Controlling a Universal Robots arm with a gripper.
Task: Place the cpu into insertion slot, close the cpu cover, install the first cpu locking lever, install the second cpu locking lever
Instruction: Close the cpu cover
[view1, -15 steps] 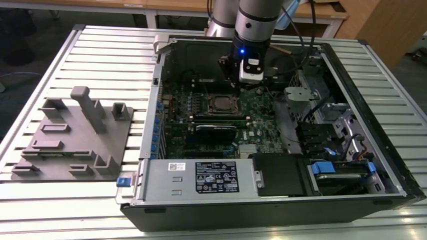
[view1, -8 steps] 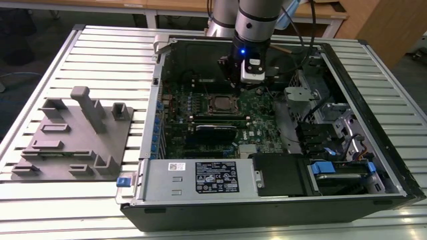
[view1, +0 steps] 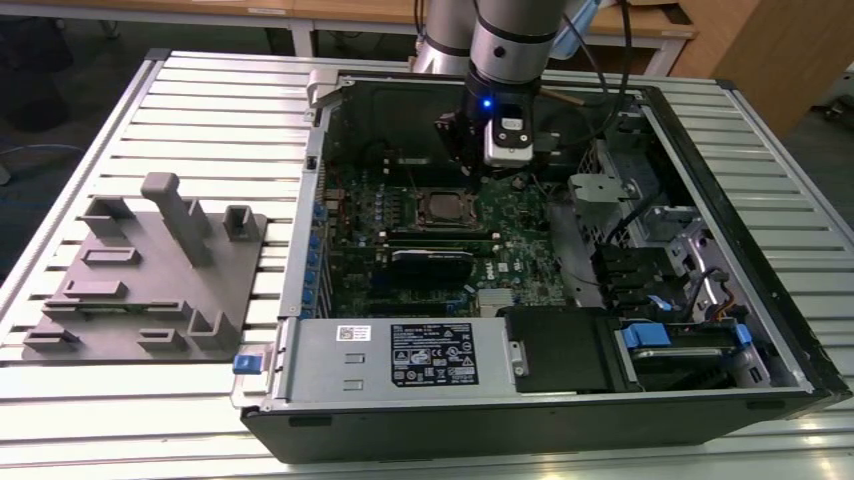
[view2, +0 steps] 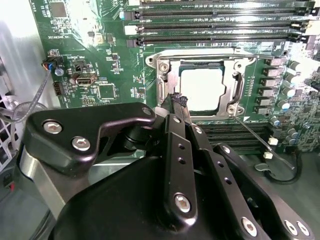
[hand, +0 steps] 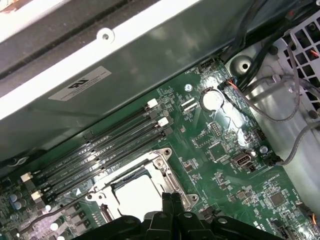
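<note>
Right at one corner of the insertion slot (view2: 200, 64), in the second wrist view, find the gripper (view2: 178, 100): fingers (view2: 176, 145) drawn narrow, tips together, clasping nothing, touching the slot's frame or just shy of it; cannot tell which. Inside the slot, seated flat, the cpu (view2: 202, 90), pale metal top showing through the window of the cpu cover (view2: 231, 80). Cover down over the chip, lying level around it. Off the slot's opposite corner, slanting away across the motherboard (view2: 100, 65), a thin locking lever (view2: 260, 142), apparently not yet latched. Beyond the slot, long memory slots (view2: 215, 22).

Judged so: placing done, cover closed, levers the step in hand, first one probably not yet home. Calls for a small, steady push with the closed tips against a thin rod, swung down and tucked under its catch beside the slot, without scraping the cover or slipping onto the board components crowded around the slot.
</note>
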